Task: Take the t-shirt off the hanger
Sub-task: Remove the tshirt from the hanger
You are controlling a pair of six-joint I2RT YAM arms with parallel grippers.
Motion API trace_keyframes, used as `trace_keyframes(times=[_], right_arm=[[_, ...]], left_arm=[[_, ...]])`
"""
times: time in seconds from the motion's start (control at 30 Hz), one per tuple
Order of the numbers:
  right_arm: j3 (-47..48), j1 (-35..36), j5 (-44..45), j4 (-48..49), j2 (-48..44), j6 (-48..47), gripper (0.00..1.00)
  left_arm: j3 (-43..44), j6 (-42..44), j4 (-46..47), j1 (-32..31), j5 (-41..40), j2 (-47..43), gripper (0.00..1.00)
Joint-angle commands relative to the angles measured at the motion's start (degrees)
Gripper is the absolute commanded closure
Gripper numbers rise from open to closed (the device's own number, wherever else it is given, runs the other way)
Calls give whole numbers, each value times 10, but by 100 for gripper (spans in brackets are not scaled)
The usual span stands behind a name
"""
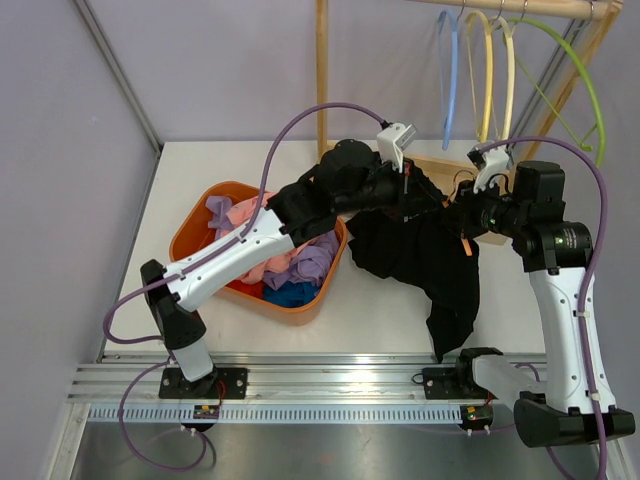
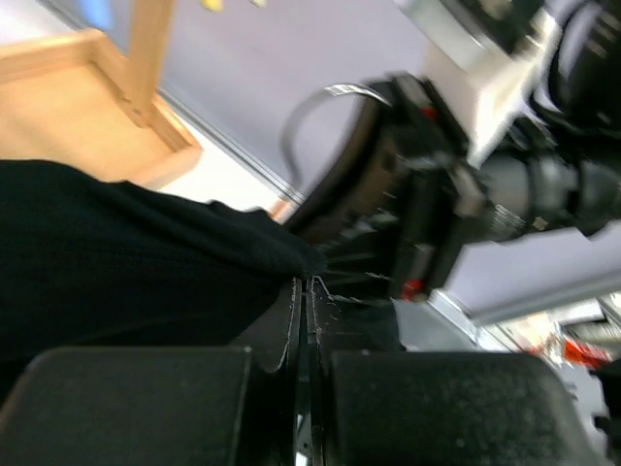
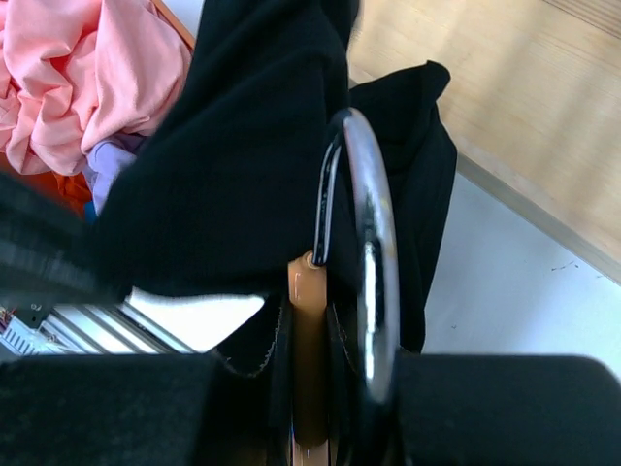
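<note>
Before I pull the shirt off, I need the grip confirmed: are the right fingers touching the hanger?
Touching. The right wrist view shows the hanger pinched between the right fingers.

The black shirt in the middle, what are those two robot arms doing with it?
They are taking the black t-shirt off its hanger. The right gripper pinches the hanger. The left gripper is shut on a fold of the shirt's cloth. The shirt is not off yet; it droops over the table beside the orange basket of clothes.
</note>
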Motion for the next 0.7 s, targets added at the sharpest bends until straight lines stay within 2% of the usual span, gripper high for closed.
trace_keyframes(times=[0.0, 0.23, 0.27, 0.3, 0.37, 0.43, 0.53, 0.6, 0.67], right_arm=[[24, -2, 10, 40, 3, -16, 100], [29, -3, -79, 22, -15, -136, 100], [27, -2, -87, 19, -22, -148, 100], [24, -3, -95, 11, -25, -162, 100], [22, -2, -120, -2, -27, -199, 100], [18, -2, -140, -18, -27, -225, 100], [9, -2, -163, -23, -28, -238, 100], [2, -2, -167, -16, -30, -243, 100], [3, -2, -170, -19, -28, -254, 100]], left_arm=[[22, -2, 40, -15, 71, -23, 100], [34, 29, -5, -20, 102, 2, 100], [36, 34, -17, -19, 107, 3, 94], [38, 40, -23, -19, 109, 5, 77], [53, 67, -44, -18, 121, 5, 62], [74, 93, -70, -14, 131, 1, 38], [89, 130, -111, -1, 164, -10, 23], [104, 158, -138, 6, 179, -30, 20], [124, 192, -194, 20, 160, -57, 15]])
